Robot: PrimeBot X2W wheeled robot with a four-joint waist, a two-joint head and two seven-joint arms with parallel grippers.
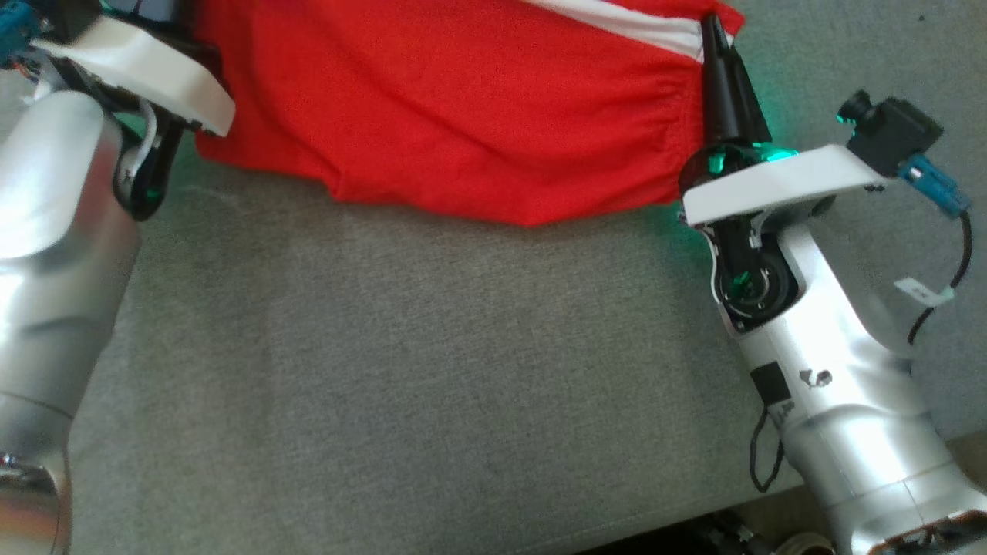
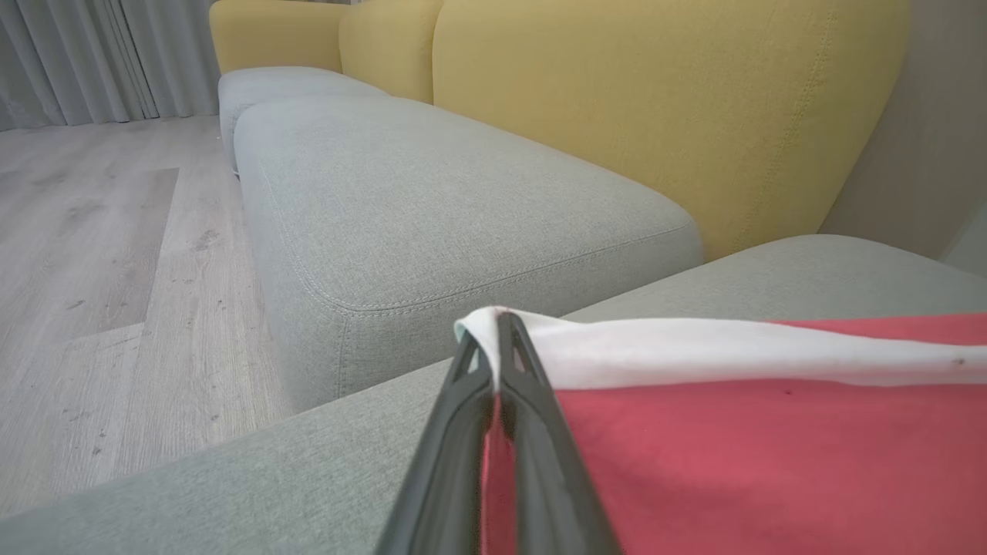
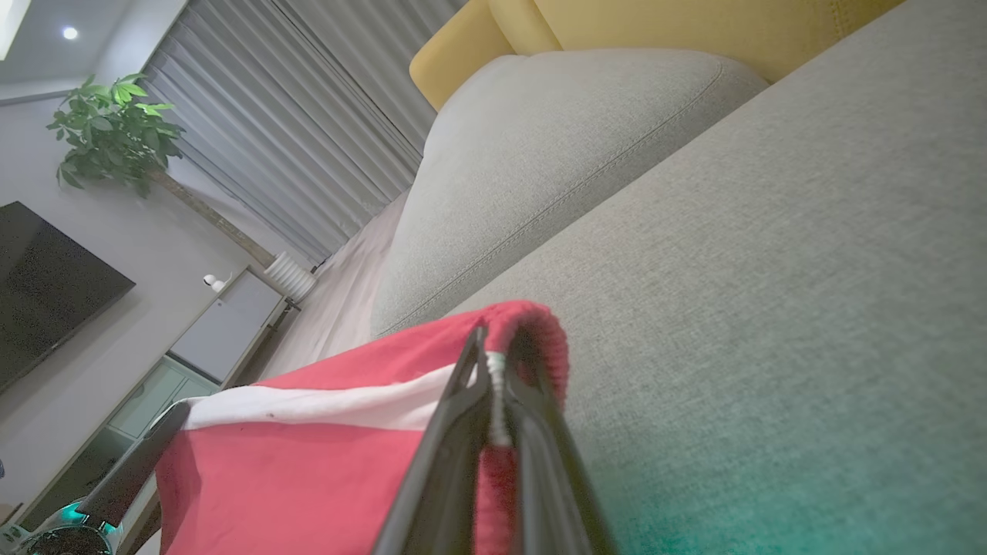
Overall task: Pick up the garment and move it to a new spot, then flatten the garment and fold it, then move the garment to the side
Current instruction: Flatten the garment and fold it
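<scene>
Garment (image 1: 463, 100) spans the grey sofa seat (image 1: 424, 370), back from its front edge, left jaws and right jaws pinching its two ends.

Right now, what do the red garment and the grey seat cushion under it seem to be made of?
Garment: soft, matte knit fabric, likely jersey; it drapes limply and puckers in fine gathers, with a white band along one edge. Seat cushion: matte woven upholstery cloth, flecked grey, with a coarse visible weave.
</scene>
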